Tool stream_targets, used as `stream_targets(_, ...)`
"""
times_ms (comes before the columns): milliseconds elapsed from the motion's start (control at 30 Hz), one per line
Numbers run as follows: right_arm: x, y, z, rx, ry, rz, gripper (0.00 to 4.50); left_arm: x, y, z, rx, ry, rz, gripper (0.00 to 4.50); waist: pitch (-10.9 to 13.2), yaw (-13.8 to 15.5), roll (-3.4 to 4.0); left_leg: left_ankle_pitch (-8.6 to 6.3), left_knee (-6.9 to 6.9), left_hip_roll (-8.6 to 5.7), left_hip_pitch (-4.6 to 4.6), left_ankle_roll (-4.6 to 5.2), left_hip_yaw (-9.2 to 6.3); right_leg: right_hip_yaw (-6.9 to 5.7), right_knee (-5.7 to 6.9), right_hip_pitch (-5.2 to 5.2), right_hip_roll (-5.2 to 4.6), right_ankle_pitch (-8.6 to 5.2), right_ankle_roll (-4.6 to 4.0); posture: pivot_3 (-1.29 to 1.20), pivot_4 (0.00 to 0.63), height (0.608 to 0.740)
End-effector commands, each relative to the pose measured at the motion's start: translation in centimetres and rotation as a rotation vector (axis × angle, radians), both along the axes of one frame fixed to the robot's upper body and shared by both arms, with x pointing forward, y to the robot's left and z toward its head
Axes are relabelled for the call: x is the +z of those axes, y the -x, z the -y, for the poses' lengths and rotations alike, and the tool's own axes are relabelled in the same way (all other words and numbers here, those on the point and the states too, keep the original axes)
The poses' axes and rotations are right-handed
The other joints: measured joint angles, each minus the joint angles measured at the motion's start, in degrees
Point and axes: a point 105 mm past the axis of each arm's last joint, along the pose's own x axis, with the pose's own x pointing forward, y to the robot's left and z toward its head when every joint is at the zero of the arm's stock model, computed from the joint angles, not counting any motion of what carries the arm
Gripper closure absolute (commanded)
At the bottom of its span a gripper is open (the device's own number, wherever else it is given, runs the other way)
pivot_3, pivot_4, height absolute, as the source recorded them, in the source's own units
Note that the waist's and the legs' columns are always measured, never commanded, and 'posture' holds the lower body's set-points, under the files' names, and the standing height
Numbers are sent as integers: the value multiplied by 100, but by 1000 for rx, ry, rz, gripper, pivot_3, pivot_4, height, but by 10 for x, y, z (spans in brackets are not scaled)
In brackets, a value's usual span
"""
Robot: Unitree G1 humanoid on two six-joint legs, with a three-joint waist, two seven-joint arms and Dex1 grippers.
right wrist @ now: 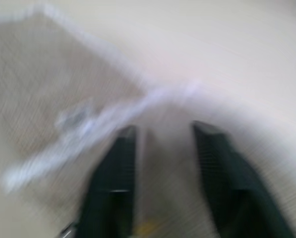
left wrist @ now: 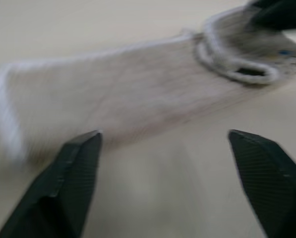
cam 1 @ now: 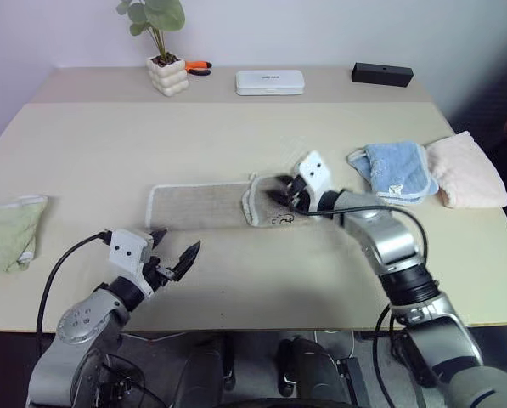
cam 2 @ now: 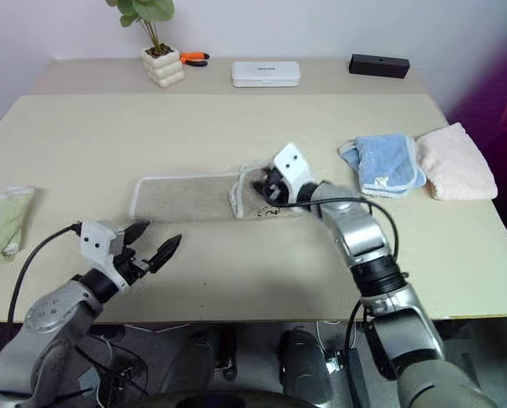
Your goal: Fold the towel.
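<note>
Left eye view: the towel (cam 1: 204, 206) flat in a long strip mid-table (cam 1: 236, 136), right end doubled over; right gripper (cam 1: 280, 192) over that doubled end, grip on the cloth impossible to tell; left gripper (cam 1: 173, 252) near the front edge, fingers spread wide, clear of the cloth. Further right, a light blue towel (cam 1: 396, 170) and a pink one (cam 1: 465, 170); far left, a pale green towel (cam 1: 7, 231). Left wrist view: two fingertips (left wrist: 78, 158) well apart, nothing between, towel strip beyond. Right wrist view: blurred, fingers (right wrist: 119, 163) parted over cloth with whitish trim.
</note>
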Motion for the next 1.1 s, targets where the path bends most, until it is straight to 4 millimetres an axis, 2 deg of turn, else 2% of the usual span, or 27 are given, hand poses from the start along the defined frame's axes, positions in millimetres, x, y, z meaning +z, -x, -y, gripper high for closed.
stream_targets(33,34,22,-18,192,67,210,689,2,0,-15,190,152,-45,0,-1,4,-2,-1,0,-1,0,2,0,0,-2,1,-1,0,0,0,150,740)
stream_targets(67,34,26,-20,215,71,219,205,-2,-2,-19,236,186,-72,0,-4,4,-9,-1,2,-1,0,2,0,0,-3,3,-2,0,1,0,150,740)
stream_targets(100,33,29,-23,235,71,220,96,-7,-4,-23,279,231,-109,0,-4,5,-9,-1,2,0,0,2,-5,0,-3,5,0,0,1,0,150,740)
stream_targets(200,26,34,-31,275,77,214,96,-15,-8,-20,309,378,-191,0,-5,4,-10,0,6,1,2,1,-12,-5,5,8,1,0,0,0,150,740)
stream_targets(367,14,42,-42,312,95,216,96,-11,-28,-17,356,615,-238,0,-6,29,-11,18,14,-2,5,-29,-15,-8,4,18,-1,0,0,0,150,740)
stream_targets(500,9,48,-46,329,106,221,96,-9,-45,-19,388,709,-267,0,-6,33,-12,18,20,-3,5,-30,-19,-11,5,24,-1,0,0,0,150,740)
stream_targets(600,4,54,-49,343,115,225,0,-8,-56,-15,387,758,-291,882,-7,31,-13,18,27,-3,5,-30,-21,-15,5,28,1,0,0,0,150,740)
stream_targets(733,4,57,-48,342,112,226,0,-7,-60,-12,380,775,-305,2863,-7,25,-13,18,35,-3,2,-30,-21,-16,4,28,1,0,0,0,150,740)
stream_targets(767,4,58,-47,340,112,224,0,-5,-60,-14,384,787,-292,3289,-6,25,-13,18,36,-3,2,-30,-21,-16,4,28,1,0,0,0,150,740)
stream_targets(833,2,59,-45,336,116,220,0,1,-61,-20,396,803,-248,4427,-6,22,-15,18,37,-2,2,-30,-21,-16,4,28,2,0,0,0,150,740)
stream_targets(967,0,61,-40,328,121,210,0,26,-58,-52,449,755,-76,4473,-5,-2,-16,18,37,0,1,-30,-22,-16,5,27,4,0,0,0,150,740)
stream_targets(1033,0,60,-38,318,118,202,0,44,-54,-74,475,716,22,4473,-5,-24,-16,19,37,3,2,-32,-21,-16,6,25,7,0,0,0,150,740)
stream_targets(1100,-2,59,-33,309,126,195,0,69,-46,-94,467,607,131,4473,-3,-25,-18,20,36,6,2,-34,-21,-16,8,22,10,0,-1,0,150,740)
